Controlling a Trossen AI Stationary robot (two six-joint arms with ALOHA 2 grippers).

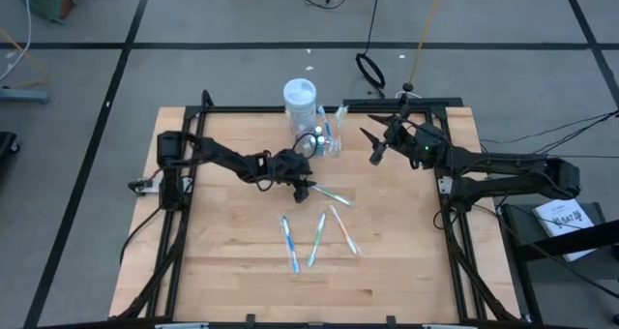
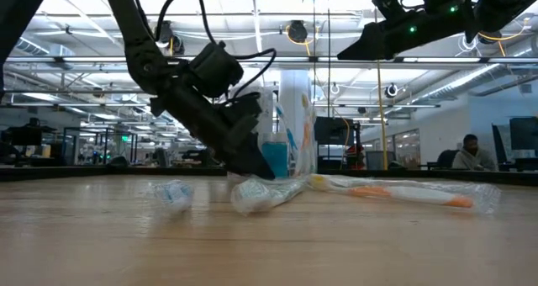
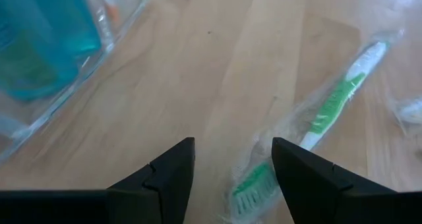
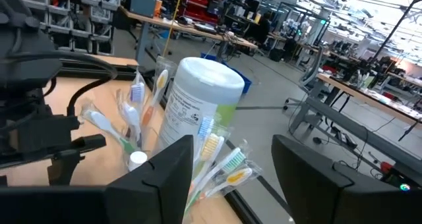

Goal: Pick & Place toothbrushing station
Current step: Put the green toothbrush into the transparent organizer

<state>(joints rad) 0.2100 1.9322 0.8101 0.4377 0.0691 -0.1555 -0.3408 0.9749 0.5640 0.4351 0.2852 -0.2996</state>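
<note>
A small clear plastic cup [image 1: 329, 141] stands at the table's far middle, holding several wrapped toothbrushes [image 4: 135, 112] and teal tubes [image 3: 39, 46]. A wrapped green toothbrush [image 3: 333, 105] lies flat on the table just in front of the cup [image 1: 331, 194]. My left gripper [image 3: 233, 141] is open and low over the table [image 1: 302, 181], its fingers either side of the brush's bristle end [image 3: 254, 184]; I see no contact. My right gripper [image 1: 375, 153] is open and empty, raised right of the cup [image 2: 357, 46].
A taller clear jar with a white lid [image 1: 301, 99] stands just behind the cup. Three more wrapped toothbrushes lie nearer the front: one blue [image 1: 289, 242] [image 1: 316, 239], one green and one orange [image 1: 343, 229]. A black frame [image 1: 455, 232] edges the table.
</note>
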